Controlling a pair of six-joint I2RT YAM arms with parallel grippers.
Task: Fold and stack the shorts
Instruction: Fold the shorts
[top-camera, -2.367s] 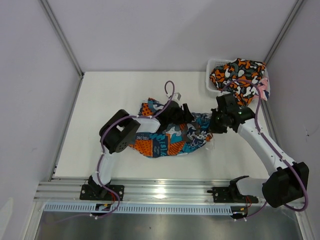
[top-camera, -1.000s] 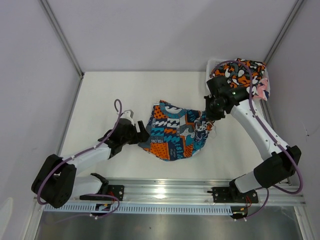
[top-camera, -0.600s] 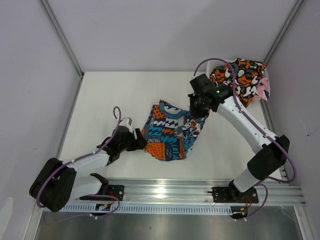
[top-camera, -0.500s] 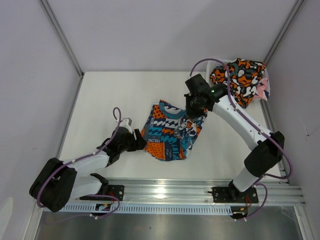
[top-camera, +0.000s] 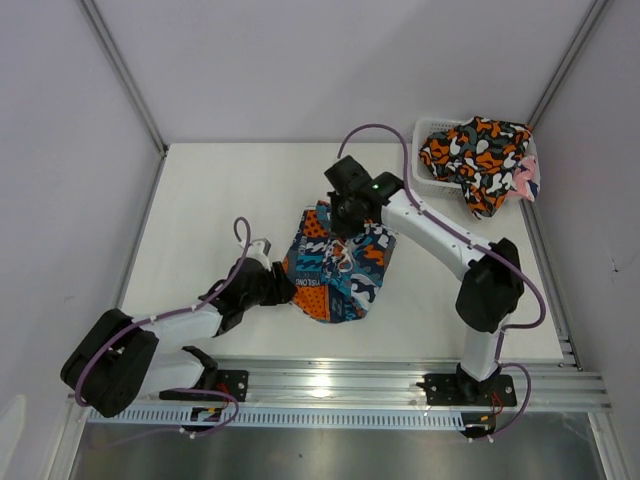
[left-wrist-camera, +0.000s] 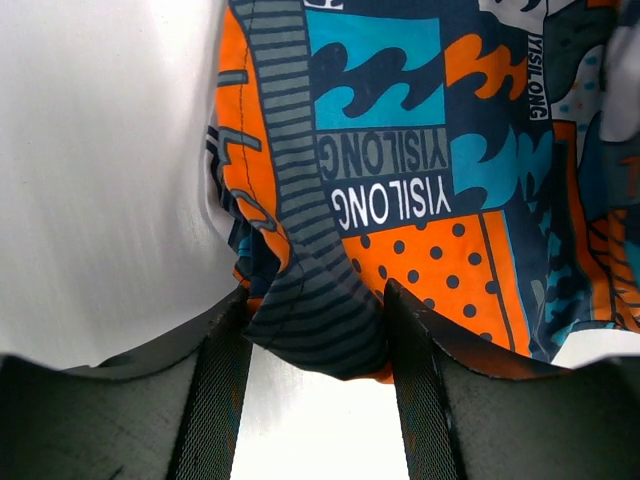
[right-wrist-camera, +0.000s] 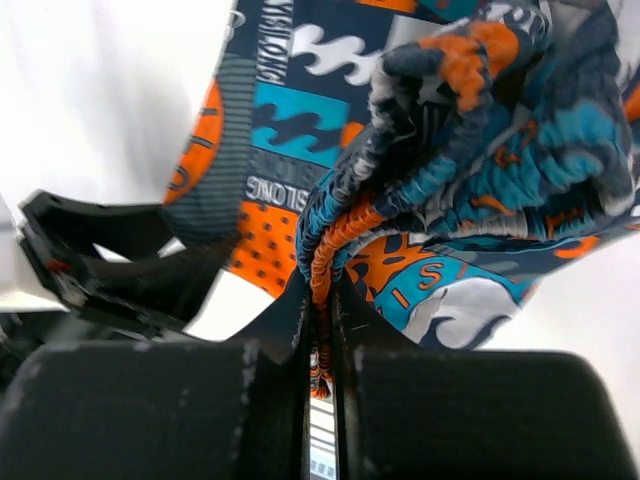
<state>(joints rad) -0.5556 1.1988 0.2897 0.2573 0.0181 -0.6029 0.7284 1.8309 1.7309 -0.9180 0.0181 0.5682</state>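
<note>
The blue-teal-orange patchwork shorts (top-camera: 340, 272) lie bunched on the white table (top-camera: 200, 200), partly doubled over. My right gripper (top-camera: 345, 214) hovers over their far edge, shut on the gathered orange and teal waistband (right-wrist-camera: 345, 235), which is pinched between its jaws (right-wrist-camera: 320, 292). My left gripper (top-camera: 284, 286) is at the shorts' left side, low on the table. Its jaws stand apart around the striped hem corner (left-wrist-camera: 315, 315), and that fabric reaches both pads. Orange-black-white camouflage shorts (top-camera: 475, 150) fill the basket, with a pink patch of shorts (top-camera: 527, 178) under them.
A white mesh basket (top-camera: 428, 130) stands at the table's far right corner. The right arm (top-camera: 440, 240) stretches diagonally across the table's right half. White walls enclose the table, and a metal rail (top-camera: 330, 380) runs along the near edge.
My right gripper has carried the waistband leftward over the shorts, doubling them over. My left gripper's jaws have narrowed round the hem corner.
</note>
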